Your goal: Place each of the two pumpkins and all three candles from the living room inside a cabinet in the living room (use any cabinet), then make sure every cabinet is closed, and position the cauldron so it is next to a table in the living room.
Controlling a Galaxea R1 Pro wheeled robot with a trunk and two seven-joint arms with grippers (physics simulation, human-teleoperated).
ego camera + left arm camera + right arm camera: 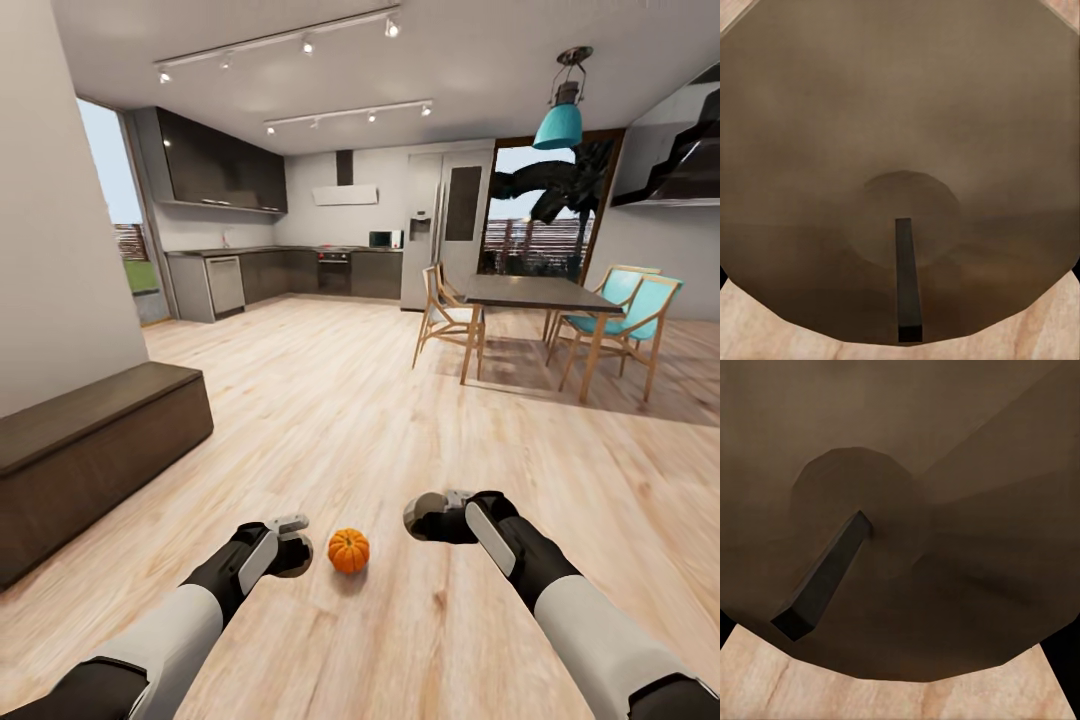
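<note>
The head view looks across a pale wood floor (330, 400) toward a kitchen and a dining table (540, 293) with chairs. Low in that view both forearms reach forward. The left gripper (293, 545) and the right gripper (428, 515) each carry a candle: a grey-brown stub sits at the tip of each.

The left wrist view looks straight onto the top of the left candle (900, 150), so close that its brown face nearly covers the frame, with a dark wick (907, 281) rising from a round dimple. The right wrist view gives the same sort of close look at the right candle (907, 472), its wick (825, 581) leaning at an angle. Neither view shows the fingers, so how the jaws stand cannot be told; the candles merely appear held at the tips.

One pumpkin (348, 550), small, orange and ribbed, rests on the floor between the two grippers, just beside the left gripper and a little farther from the right one, touching neither.

The cabinet (90, 450), long, low and dark brown, stands against the wall well off to the outer side of the left arm, its front shut.
</note>
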